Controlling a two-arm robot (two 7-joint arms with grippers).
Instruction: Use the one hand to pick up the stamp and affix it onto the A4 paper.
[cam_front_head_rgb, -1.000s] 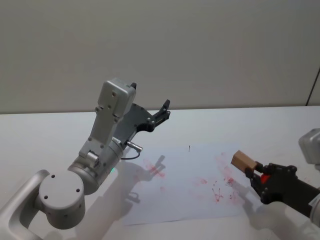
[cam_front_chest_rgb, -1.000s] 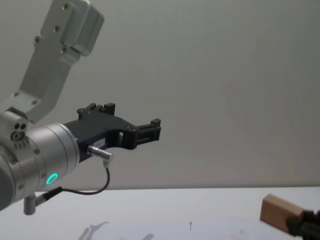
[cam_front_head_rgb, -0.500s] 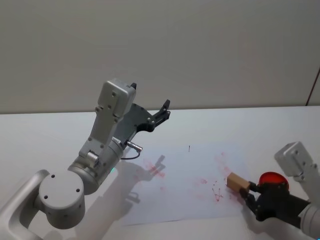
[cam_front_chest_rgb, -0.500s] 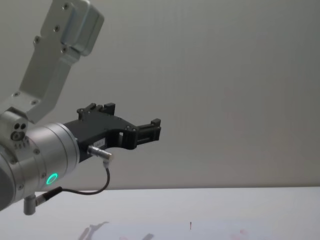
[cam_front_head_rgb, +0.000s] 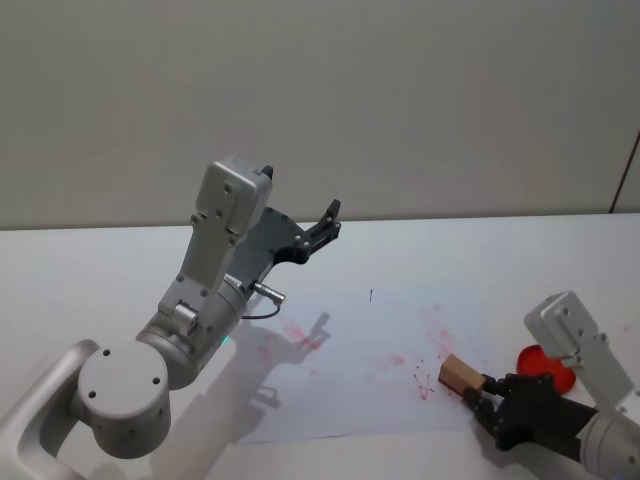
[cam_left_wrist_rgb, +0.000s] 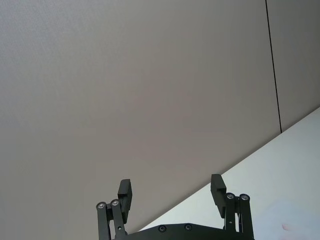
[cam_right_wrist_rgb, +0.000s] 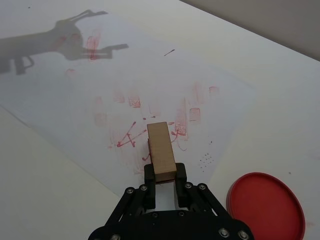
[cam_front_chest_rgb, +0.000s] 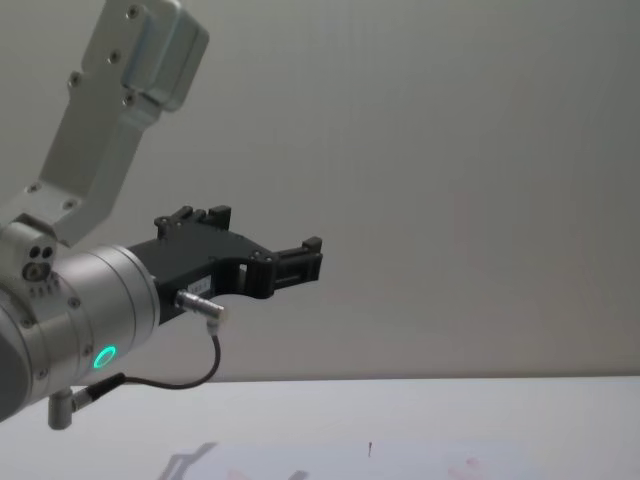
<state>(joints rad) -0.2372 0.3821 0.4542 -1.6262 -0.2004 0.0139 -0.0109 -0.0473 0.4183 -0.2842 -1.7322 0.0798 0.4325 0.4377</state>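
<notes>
One wooden stamp (cam_right_wrist_rgb: 160, 150) is being pinched at its near end by the right tool (cam_right_wrist_rgb: 162, 176), over the near right corner of the A4 paper (cam_right_wrist_rgb: 75, 85), just inside its edges among red smudges. A round red pad (cam_right_wrist_rgb: 266, 205) is lying just beside it, off the sheet, toward the right edge of the worktop (cam_front_head_rgb: 100, 270). The left tool (cam_left_wrist_rgb: 172, 192) is hanging spread, high over the left half, leaving the sheet's middle open.

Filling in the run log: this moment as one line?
right claw: shut on stamp, low over red marks on A4 paper, contact unclear | left claw: open, raised, idle | red disc: beside paper
</notes>
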